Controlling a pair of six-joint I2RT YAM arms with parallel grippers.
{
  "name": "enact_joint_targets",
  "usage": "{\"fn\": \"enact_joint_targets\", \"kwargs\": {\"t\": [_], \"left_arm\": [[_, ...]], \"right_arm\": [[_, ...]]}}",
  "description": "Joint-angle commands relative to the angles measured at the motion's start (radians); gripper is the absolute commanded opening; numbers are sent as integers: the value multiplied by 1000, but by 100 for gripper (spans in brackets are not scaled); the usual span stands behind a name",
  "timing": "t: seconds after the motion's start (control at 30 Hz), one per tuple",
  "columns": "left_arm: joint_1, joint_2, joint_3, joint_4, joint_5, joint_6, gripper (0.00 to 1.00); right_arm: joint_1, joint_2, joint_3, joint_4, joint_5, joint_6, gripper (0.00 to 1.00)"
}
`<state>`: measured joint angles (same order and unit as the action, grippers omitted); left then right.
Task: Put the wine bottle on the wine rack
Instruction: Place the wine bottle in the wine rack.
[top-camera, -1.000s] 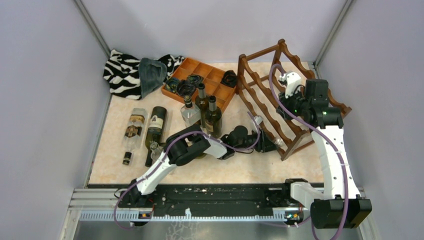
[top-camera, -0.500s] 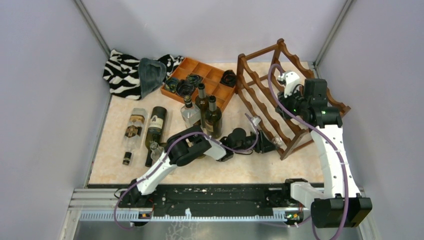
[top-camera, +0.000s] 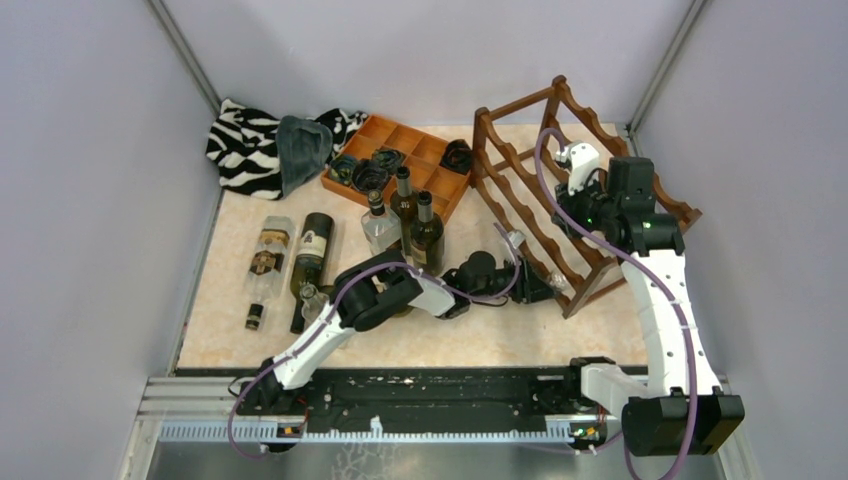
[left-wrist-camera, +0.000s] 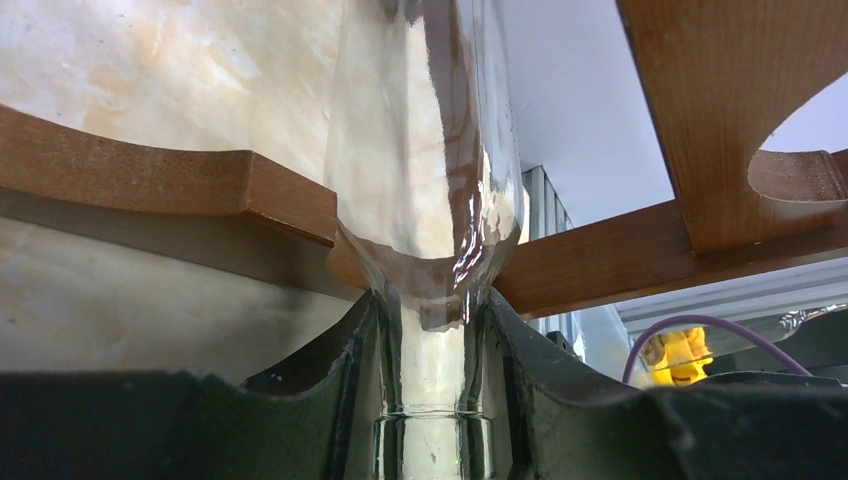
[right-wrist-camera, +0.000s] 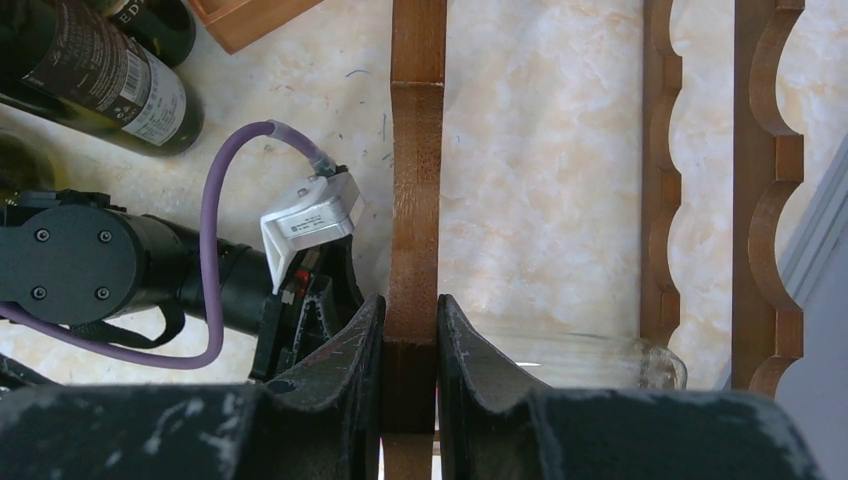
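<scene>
Left arm reaches low at near end of wine rack (left-wrist-camera: 150, 185). My left end effector (left-wrist-camera: 428, 340) clenched on neck of clear wine bottle (left-wrist-camera: 420, 190), bottle's shoulder seated in scallop of rail, body lying inside frame. My right end effector (right-wrist-camera: 410, 310) clamped from above on wooden rail of same rack. Upright bottles (top-camera: 427, 238) stand on worktop (top-camera: 450, 340), left of rack.

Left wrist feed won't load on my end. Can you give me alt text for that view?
The left pincer is clamped on the neck of a clear wine bottle, one finger each side. The bottle's shoulder lies at a brown rail of the wine rack, with marbled tabletop behind.
</scene>
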<state>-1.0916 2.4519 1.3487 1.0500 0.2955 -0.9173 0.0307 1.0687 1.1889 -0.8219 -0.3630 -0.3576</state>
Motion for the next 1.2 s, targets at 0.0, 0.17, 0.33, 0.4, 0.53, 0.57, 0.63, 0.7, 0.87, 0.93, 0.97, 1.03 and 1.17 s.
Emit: {"fn": "enact_joint_targets", "kwargs": {"t": [0.0,0.17,0.33,0.4,0.53,0.57,0.63,0.7,0.87,0.93,0.97,1.03,1.17], "left_arm": [[-7,64,41,-147,-7,81,0],[-5,61,48,-173,-18,133,0],[-9,45,19,-95,-28,154,0],[-12,28,-12,-38,-51,176,0],[-11,19,3,-31,-56,195,0],[-12,24,14,-36,-41,195,0],[-12,32,49,-57,-9,189,0],[-11,39,76,-81,11,177,0],[-3,37,93,-93,22,149,0],[2,33,94,-89,24,130,0],[3,29,93,-83,22,124,0],[4,23,83,-49,17,108,0],[3,9,66,14,13,102,0]], "right_arm": [[54,8,-27,50,-208,3,0],[54,6,-33,49,-211,2,0],[55,4,-36,44,-215,2,0],[55,2,-38,44,-219,2,0],[55,0,-31,38,-228,6,0],[54,-1,-28,37,-231,6,0],[55,-1,-23,35,-233,8,0],[55,-1,-22,35,-237,9,0],[55,-2,-28,34,-240,10,0],[56,-3,-29,35,-241,9,0],[55,-3,-29,35,-241,10,0],[55,-3,-30,35,-241,9,0],[56,-4,-34,35,-241,9,0]]}}
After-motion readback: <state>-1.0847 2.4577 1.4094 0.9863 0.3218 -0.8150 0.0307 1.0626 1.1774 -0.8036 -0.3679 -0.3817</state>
